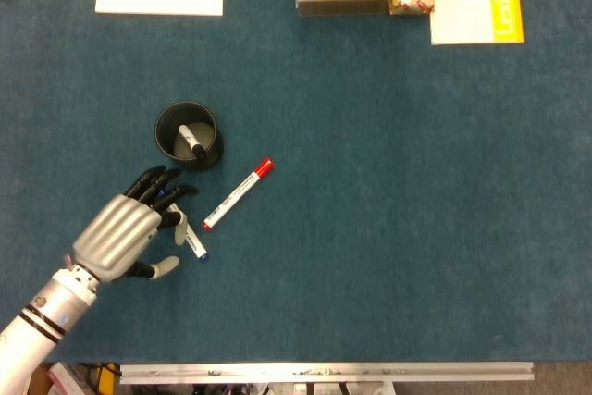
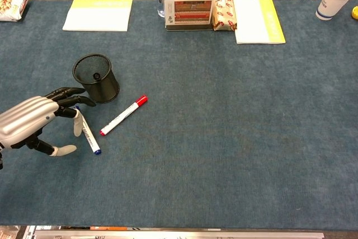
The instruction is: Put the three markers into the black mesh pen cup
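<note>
1. Our left hand hovers palm-down with its fingers apart, gripping nothing, over the cap end of the white marker with the blue cap.
2. Its forearm runs toward the table's near left corner.
3. The black mesh pen cup stands just beyond the fingertips, one marker inside.
4. The white marker with the red cap lies just right, on the blue cloth.
</note>
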Tool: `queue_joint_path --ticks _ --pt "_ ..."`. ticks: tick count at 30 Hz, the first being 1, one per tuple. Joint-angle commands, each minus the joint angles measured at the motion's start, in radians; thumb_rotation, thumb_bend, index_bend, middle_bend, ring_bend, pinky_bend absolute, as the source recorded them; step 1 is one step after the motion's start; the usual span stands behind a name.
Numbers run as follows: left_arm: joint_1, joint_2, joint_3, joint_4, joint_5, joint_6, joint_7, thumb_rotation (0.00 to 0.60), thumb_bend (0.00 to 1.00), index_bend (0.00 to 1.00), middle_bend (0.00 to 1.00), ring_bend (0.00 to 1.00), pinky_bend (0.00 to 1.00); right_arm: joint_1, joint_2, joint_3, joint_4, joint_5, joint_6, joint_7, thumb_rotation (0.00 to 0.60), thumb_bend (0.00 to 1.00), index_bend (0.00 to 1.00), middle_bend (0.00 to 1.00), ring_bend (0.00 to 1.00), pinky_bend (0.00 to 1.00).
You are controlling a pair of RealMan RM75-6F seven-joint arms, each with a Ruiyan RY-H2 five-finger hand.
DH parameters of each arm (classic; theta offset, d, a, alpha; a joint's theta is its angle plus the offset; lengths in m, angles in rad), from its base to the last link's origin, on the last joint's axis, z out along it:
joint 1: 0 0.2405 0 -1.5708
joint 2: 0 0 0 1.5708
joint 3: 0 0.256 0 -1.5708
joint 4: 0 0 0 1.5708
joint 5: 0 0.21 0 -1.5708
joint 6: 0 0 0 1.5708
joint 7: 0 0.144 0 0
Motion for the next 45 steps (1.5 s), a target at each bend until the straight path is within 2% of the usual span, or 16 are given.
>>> queue_joint_path --ticks 1,9,33,45 --pt "-0.003 -0.008 0.003 0.009 0.001 -0.003 -0.005 0.600 0.22 0.55 0.18 0.00 0.00 0.000 0.000 0.000 0.000 0.000 0.000 0.000 0.600 0.00 0.09 0.19 0.11 0.41" --pt "-0.015 -0.033 0.001 0.042 -0.009 -0.017 -0.017 0.600 0.22 0.53 0.15 0.00 0.00 0.001 0.000 0.001 0.001 0.001 -0.001 0.000 0.600 0.00 0.09 0.19 0.11 0.41" --pt "-0.027 -0.068 0.011 0.084 -0.008 -0.008 -0.019 0.600 0.22 0.52 0.14 0.00 0.00 -0.003 0.016 0.010 -0.008 0.003 0.014 0.019 0.600 0.00 0.09 0.19 0.11 0.41" --pt "-0.018 -0.026 0.007 0.043 -0.030 0.009 0.009 0.600 0.22 0.52 0.17 0.00 0.00 -0.003 0.017 0.010 -0.010 0.005 0.013 0.019 0.600 0.00 0.09 0.19 0.11 0.41"
